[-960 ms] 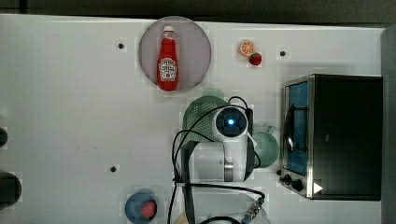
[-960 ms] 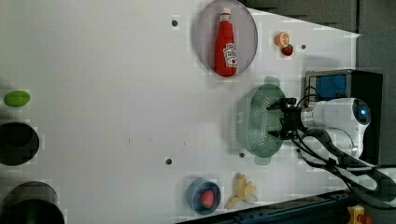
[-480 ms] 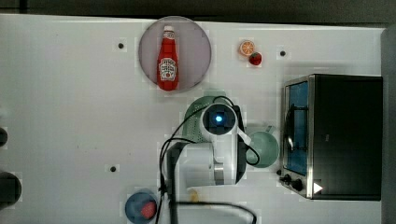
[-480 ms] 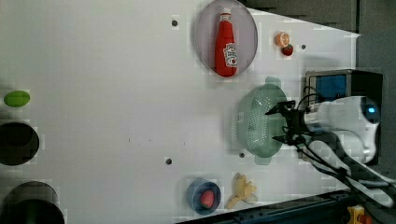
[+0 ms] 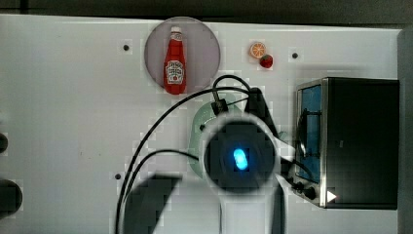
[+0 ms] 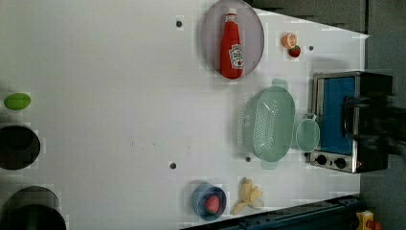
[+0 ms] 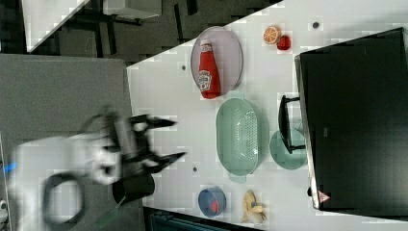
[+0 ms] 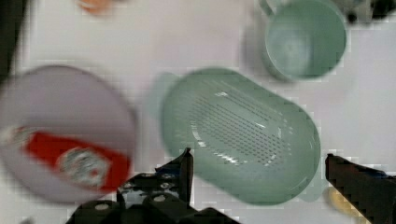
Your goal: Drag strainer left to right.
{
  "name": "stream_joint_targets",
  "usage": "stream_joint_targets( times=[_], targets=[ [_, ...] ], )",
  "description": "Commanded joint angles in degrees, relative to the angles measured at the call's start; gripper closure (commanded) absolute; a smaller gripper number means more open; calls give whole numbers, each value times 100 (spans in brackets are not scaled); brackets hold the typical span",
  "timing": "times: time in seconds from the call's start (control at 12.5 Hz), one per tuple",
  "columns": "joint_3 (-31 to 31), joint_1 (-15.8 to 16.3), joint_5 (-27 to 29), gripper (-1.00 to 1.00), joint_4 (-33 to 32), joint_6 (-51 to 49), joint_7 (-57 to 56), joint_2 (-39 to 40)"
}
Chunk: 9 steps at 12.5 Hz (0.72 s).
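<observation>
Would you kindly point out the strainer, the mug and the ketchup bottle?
strainer (image 6: 268,124), left view, perforated bottom.
mug (image 6: 307,135), left view, inside.
ketchup bottle (image 6: 231,48), left view, red body.

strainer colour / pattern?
Pale mint green strainer, bottom dotted with small perforations; clearest in the left view.

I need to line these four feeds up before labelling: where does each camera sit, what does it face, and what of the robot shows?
Top view: overhead, looking straight down; the arm covers most of the strainer.
Left view: high, looking down on the table; blurred dark arm over the oven.
Right view: high, beside the table; open gripper off the tabletop.
Wrist view: looks down past the fingertips.
Shared: left and right views show strainer, mug, ketchup bottle.
</observation>
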Motion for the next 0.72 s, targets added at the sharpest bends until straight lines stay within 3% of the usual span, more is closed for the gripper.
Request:
stream_joint_targets(
  times=[0.08, 0.4, 0.72],
  targets=[
    [42, 1, 199, -100, 419, -870, -1657, -449],
    [-26, 3, 237, -100, 887, -2500, -1657, -672],
    [-76, 6, 288, -100, 931, -2853, -1657, -684]
  ],
)
